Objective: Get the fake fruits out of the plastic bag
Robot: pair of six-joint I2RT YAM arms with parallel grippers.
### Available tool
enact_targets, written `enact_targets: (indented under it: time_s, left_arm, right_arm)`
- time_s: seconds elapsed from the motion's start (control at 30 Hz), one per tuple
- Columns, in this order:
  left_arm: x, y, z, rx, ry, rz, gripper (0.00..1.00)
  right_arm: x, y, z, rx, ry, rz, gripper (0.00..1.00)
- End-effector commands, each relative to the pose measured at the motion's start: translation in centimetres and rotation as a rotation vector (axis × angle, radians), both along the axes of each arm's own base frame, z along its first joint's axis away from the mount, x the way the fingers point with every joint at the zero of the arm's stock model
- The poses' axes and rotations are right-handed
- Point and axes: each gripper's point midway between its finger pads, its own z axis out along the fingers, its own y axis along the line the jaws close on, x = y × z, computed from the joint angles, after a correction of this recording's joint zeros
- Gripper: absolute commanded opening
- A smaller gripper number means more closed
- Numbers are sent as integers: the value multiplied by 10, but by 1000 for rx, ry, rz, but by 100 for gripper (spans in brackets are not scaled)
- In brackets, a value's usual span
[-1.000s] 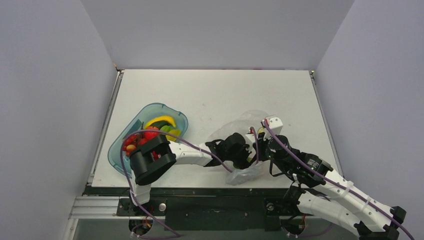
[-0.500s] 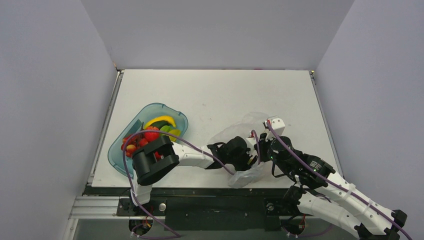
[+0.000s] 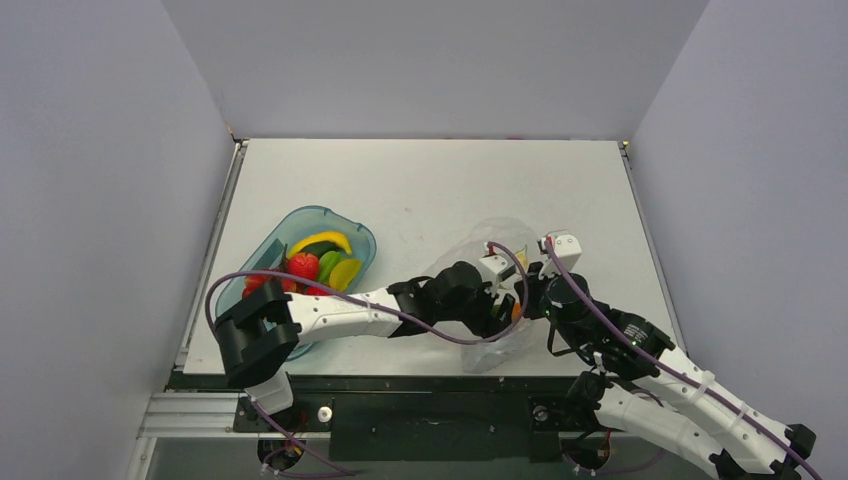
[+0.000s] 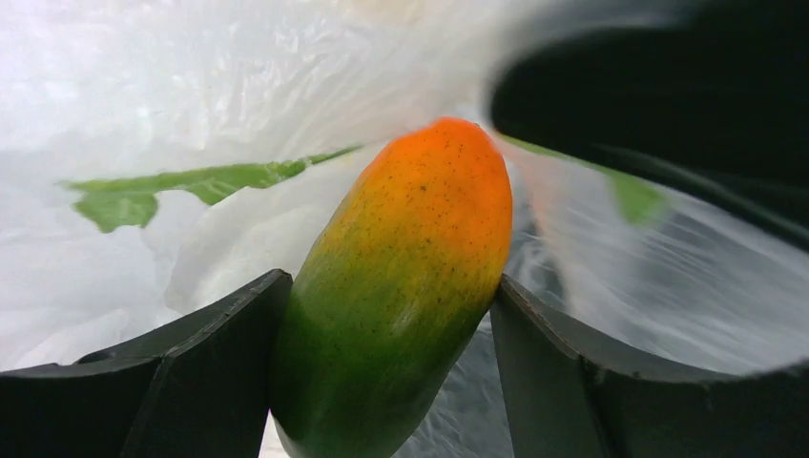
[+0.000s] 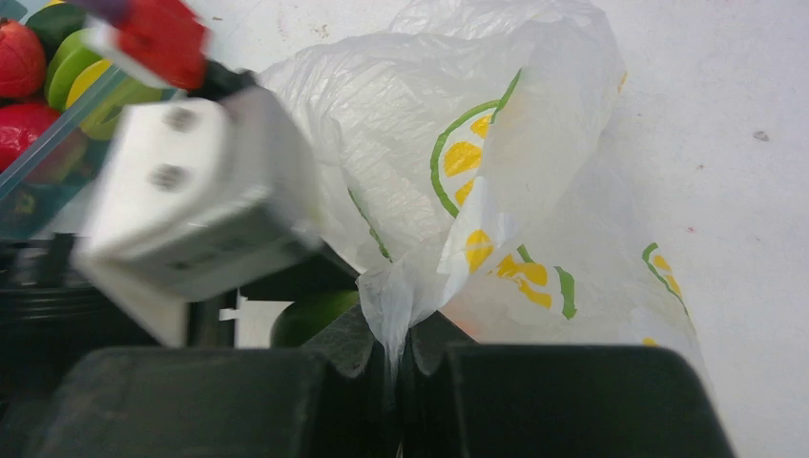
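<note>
Left pincer closed on the mango inside the plastic bag, at the near right of the table. The mango's long axis runs out from between the fingers, green end gripped, orange end pointing deeper into the bag; its skin is glossy and speckled. Right pincer pinches a fold of the thin, crinkled, translucent film. The bag lies close to the table's near edge, well apart from the teal tray of other fruits at the left.
</note>
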Motion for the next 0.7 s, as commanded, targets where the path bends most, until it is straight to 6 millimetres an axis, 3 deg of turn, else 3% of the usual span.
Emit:
enact_targets:
  time_s: [0.0, 0.17, 0.37, 0.5, 0.67]
  left_arm:
    - [-10, -2, 62, -176, 24, -40, 28]
    - [-7, 20, 96, -314, 102, -21, 20]
    - [12, 66, 143, -440, 88, 44, 17]
    - [33, 110, 163, -391, -9, 146, 12]
    - [67, 188, 156, -220, -114, 396, 8]
  right_arm:
    - [15, -16, 5, 9, -38, -130, 0]
    - [24, -35, 2, -25, -31, -223, 0]
    - [34, -65, 3, -89, -39, -369, 0]
    - [39, -87, 9, -136, -60, -489, 0]
    - [42, -124, 27, -189, -111, -677, 0]
